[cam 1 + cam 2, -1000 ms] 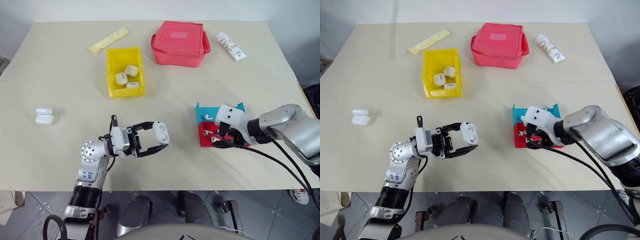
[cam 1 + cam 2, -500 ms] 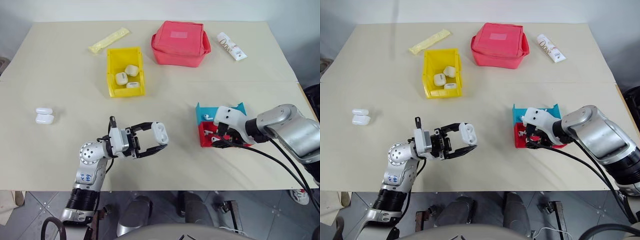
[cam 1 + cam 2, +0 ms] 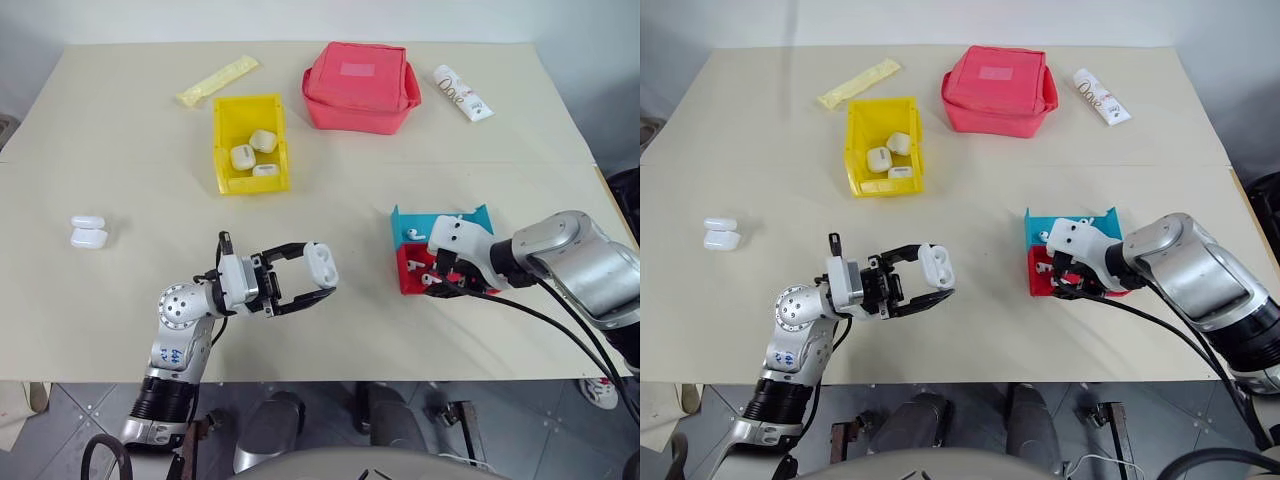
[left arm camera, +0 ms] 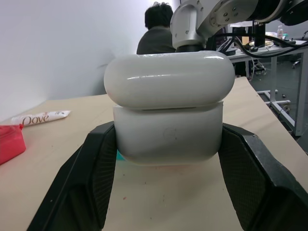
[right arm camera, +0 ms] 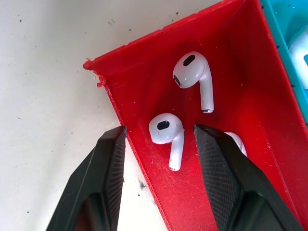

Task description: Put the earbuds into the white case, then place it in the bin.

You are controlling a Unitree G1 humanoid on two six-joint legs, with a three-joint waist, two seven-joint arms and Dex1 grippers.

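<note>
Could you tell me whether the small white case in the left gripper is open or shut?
Open: the small glossy white case has its lid swung back, the two earbud wells showing.

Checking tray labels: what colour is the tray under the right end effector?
Red; right wrist view shows it best.

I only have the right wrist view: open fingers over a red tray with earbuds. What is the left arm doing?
Observer: The left gripper is shut on a white case, held above the table.
Operator: Is its lid open?
Observer: The left eye view shows the lid open.
Operator: Anything in the bin yet?
Observer: Three white cases lie in the yellow bin.
</note>
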